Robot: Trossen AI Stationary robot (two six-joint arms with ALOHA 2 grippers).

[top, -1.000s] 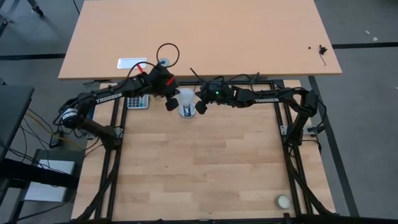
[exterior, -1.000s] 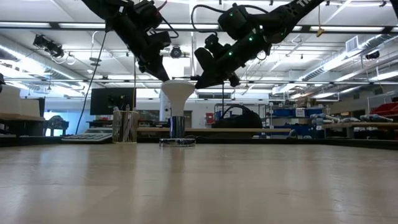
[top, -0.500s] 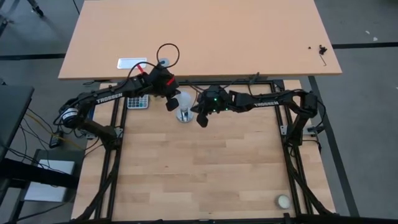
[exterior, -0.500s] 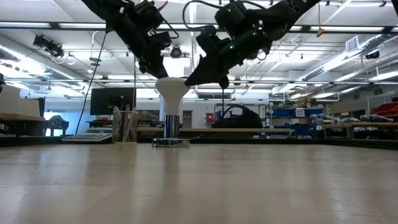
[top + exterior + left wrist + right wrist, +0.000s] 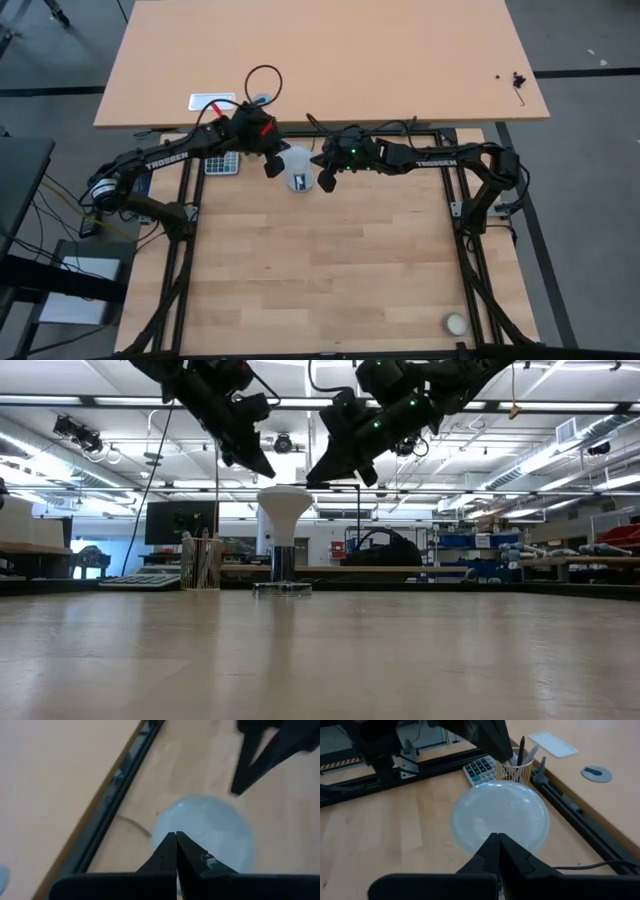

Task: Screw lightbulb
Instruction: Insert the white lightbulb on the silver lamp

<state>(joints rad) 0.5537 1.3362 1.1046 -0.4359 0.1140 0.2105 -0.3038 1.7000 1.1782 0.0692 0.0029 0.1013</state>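
Wooden tabletop (image 5: 320, 270) lies mostly bare, with the lightbulb (image 5: 284, 512) upright on its socket disc (image 5: 281, 588) by the far edge. Left gripper (image 5: 262, 467) and right gripper (image 5: 313, 478), both fully closed and empty, hang just above its white frosted globe, one on either side, not touching.

Two black arms with white TROSSEN lettering; left arm (image 5: 170, 158) has red wrist parts and looped cable (right arm (image 5: 430, 158) glows green)

Lab/workshop: ceiling strip lights (image 5: 90, 400), storage shelves (image 5: 480, 545), monitor (image 5: 180, 520).
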